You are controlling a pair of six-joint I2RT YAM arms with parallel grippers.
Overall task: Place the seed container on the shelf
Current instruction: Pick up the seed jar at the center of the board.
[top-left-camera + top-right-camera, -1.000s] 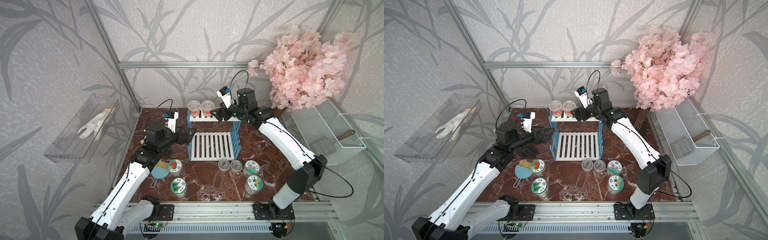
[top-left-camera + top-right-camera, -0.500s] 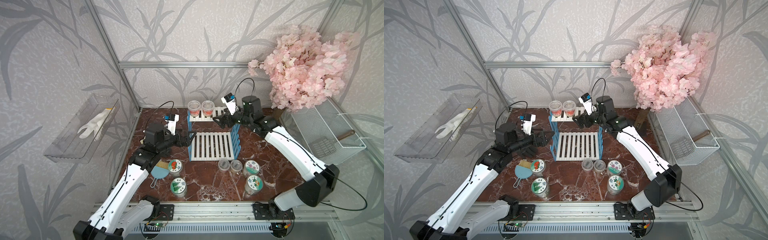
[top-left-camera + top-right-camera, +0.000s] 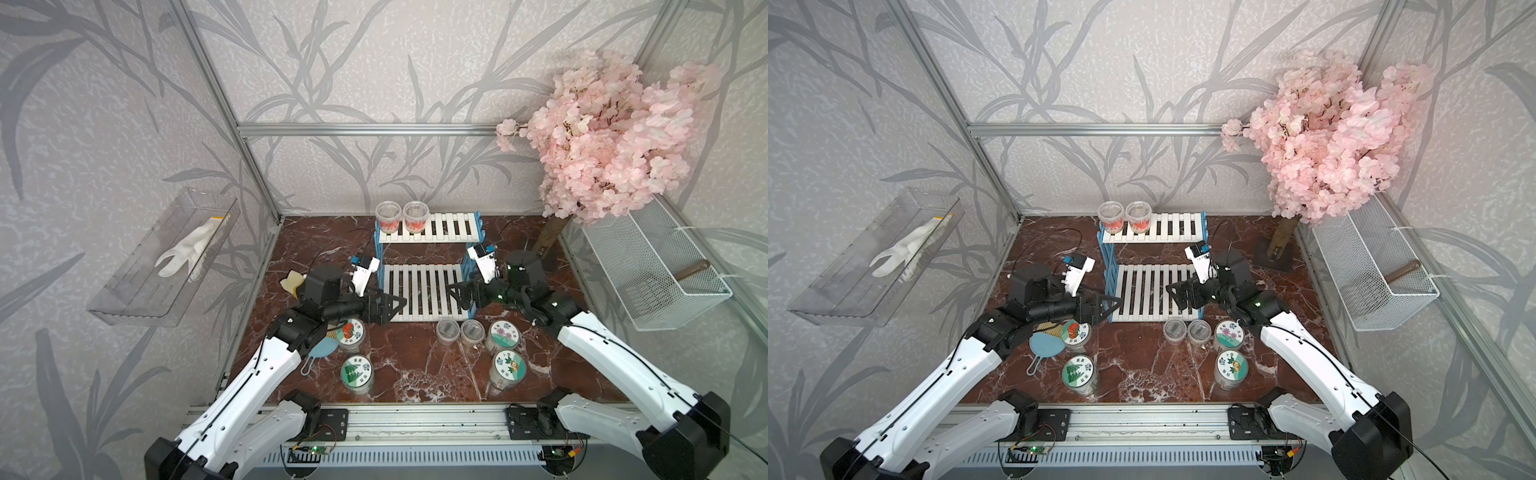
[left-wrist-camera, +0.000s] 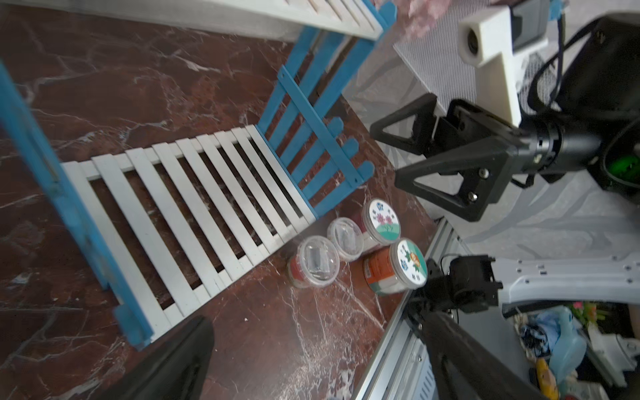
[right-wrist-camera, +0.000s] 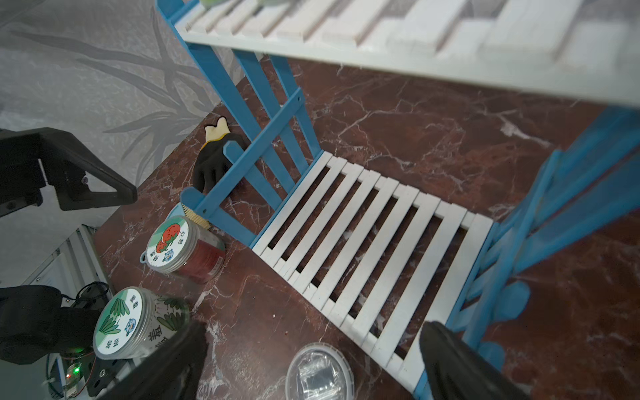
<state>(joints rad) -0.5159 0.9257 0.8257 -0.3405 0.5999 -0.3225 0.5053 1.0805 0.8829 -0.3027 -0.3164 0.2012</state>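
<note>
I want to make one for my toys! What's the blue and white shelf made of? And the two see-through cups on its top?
The shelf looks like painted wood: flat slats, matte white and blue paint, small fasteners at the joints. It could be plastic, though. The cups look like clear, shiny plastic: red contents show through the walls.

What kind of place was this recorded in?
Probably a lab robot cell staged as a gardening corner: aluminium framing around wallpapered panels, an artificial pink blossom tree, and picture-lidded seed jars beside a small slatted shelf.
</note>
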